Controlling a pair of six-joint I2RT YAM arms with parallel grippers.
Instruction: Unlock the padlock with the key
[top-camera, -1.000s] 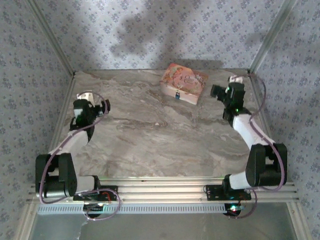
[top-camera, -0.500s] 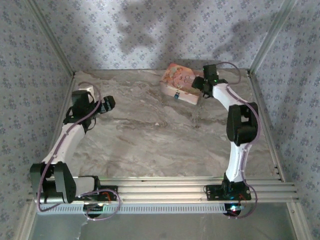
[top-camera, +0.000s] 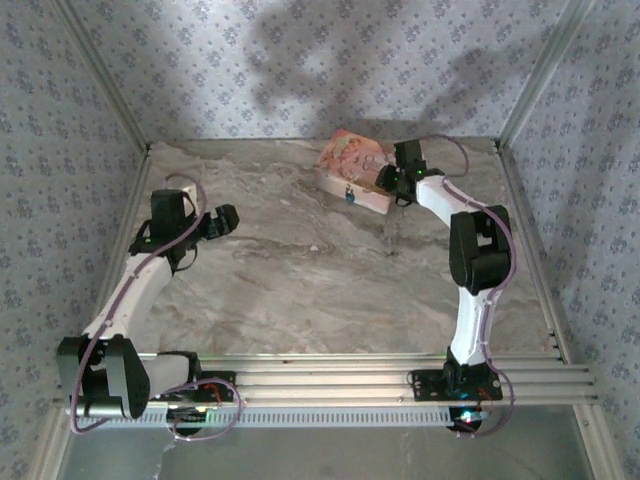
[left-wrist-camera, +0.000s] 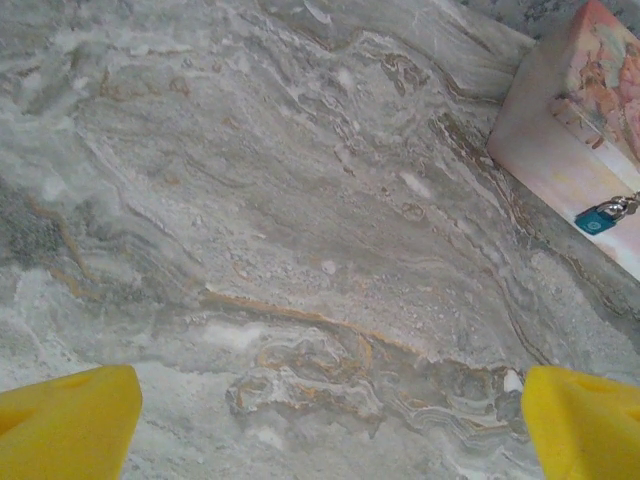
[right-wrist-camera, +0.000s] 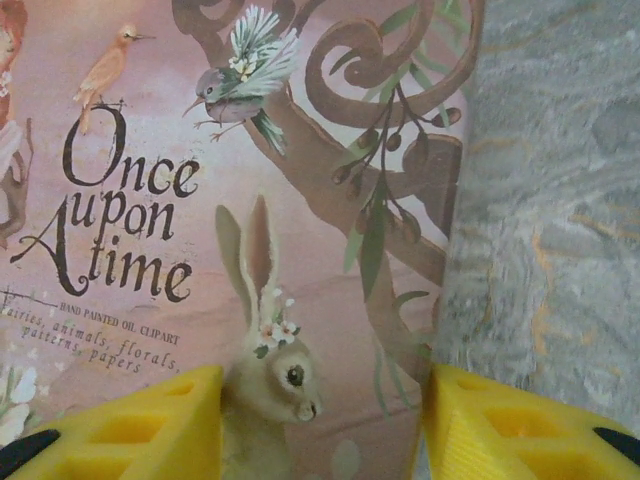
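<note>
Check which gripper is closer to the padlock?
Right. The right gripper hangs over the lid of the pink box, close beside the padlock on its front. The left gripper sits far across the table, jaws wide open.

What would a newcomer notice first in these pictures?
The pink box at the far side of the table, its lid reading "Once upon a time" above a hare. A small blue padlock hangs on its front, and the right gripper is close above the lid.

box (right-wrist-camera: 120, 200) pink, bird-and-rabbit print | padlock (left-wrist-camera: 597, 220) blue | table (top-camera: 300, 270) grey-beige marble | walls (top-camera: 300, 70) pale blue floral | finger pads (left-wrist-camera: 70, 425) yellow
</note>
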